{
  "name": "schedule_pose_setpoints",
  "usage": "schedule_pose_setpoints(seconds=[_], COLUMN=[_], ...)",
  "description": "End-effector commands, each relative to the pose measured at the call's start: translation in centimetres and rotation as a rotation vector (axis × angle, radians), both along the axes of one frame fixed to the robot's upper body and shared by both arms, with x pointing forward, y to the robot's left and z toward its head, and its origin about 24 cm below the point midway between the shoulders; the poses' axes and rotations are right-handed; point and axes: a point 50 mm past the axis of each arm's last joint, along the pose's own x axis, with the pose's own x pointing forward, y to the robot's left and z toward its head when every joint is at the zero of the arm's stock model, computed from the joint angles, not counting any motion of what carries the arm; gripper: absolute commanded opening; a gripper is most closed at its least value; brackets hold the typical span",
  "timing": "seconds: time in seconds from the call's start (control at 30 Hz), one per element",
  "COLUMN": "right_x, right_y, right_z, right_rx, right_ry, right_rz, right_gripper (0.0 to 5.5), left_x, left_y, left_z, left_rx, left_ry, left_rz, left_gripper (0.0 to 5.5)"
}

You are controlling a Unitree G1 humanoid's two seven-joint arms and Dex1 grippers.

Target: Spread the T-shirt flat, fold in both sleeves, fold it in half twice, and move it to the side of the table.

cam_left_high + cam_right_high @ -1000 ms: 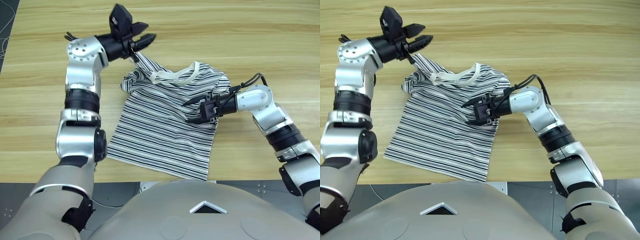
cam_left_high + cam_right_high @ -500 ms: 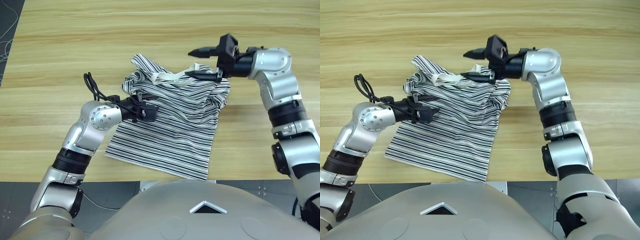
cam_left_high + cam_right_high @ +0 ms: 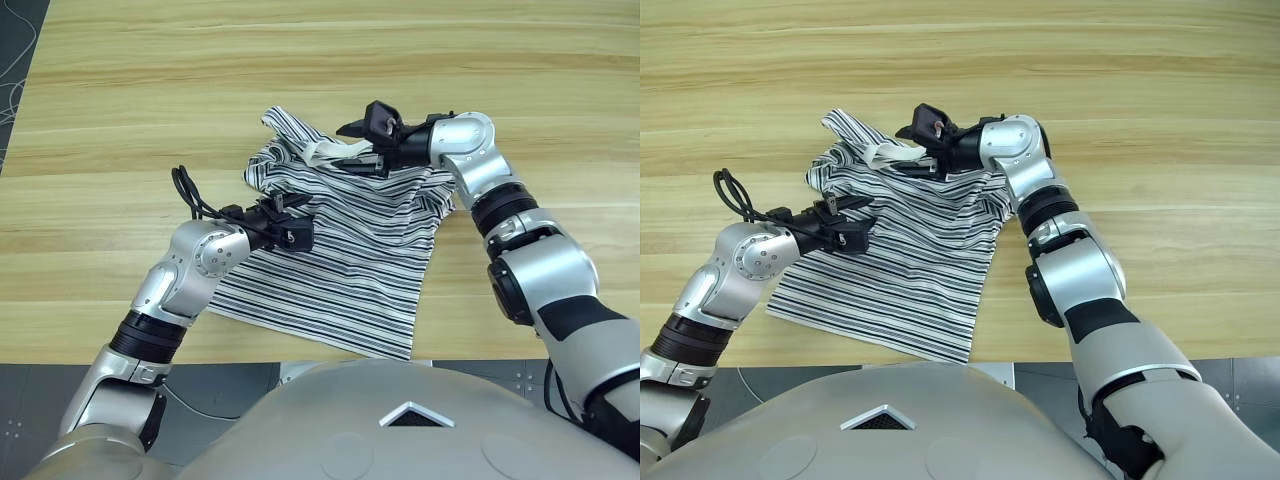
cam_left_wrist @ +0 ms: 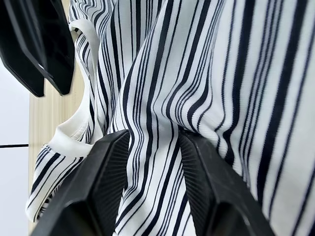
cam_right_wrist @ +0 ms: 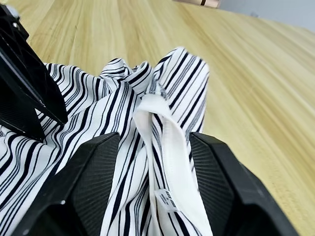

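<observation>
A black-and-white striped T-shirt (image 3: 340,270) lies on the wooden table (image 3: 120,100), its lower half flat and its top bunched around the white collar (image 3: 330,150). My left gripper (image 3: 296,220) rests on the shirt's left side. In the left wrist view its fingers (image 4: 106,187) are shut on a raised fold of the T-shirt (image 4: 157,123). My right gripper (image 3: 350,147) is over the collar, open. Its fingers (image 5: 93,191) straddle the white collar band (image 5: 162,132).
The table's front edge (image 3: 60,355) runs just below the shirt's hem, which reaches almost to it. Bare wood extends far to the left, right and back. Dark floor (image 3: 15,60) borders the table's left edge.
My right gripper has come down and to the left from above the right shoulder onto the collar. My left gripper left the upper sleeve a second ago and has since stayed on the left side.
</observation>
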Motion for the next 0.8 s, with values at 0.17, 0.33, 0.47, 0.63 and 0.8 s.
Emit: schedule_pose_setpoints(seconds=[0.17, 0.33, 0.47, 0.63, 0.8], right_x=[1.1, 2.0, 2.5, 3.2, 3.6], right_y=[1.2, -0.7, -3.3, -6.6, -6.0], right_z=[-0.3, -1.5, -2.4, -2.5, -1.6], right_rx=[-0.099, -0.233, -0.382, -0.527, -0.457], right_ry=[-0.034, -0.049, -0.089, -0.178, -0.209], right_rz=[-0.138, -0.333, -0.467, -0.600, -0.604], right_gripper=[2.63, 2.63, 2.63, 2.63, 2.63], left_x=[-1.2, -1.7, -2.4, -3.0, -2.6], left_y=[0.1, 0.0, -0.1, -0.3, -0.9], left_z=[-0.5, -0.5, -0.6, -1.1, -1.2], left_rx=[0.033, 0.026, 0.018, 0.014, 0.006], left_ry=[0.047, 0.056, 0.069, 0.089, 0.088], left_rz=[-0.016, -0.009, 0.005, 0.016, -0.001], left_gripper=[1.87, 1.87, 1.87, 1.87, 1.87])
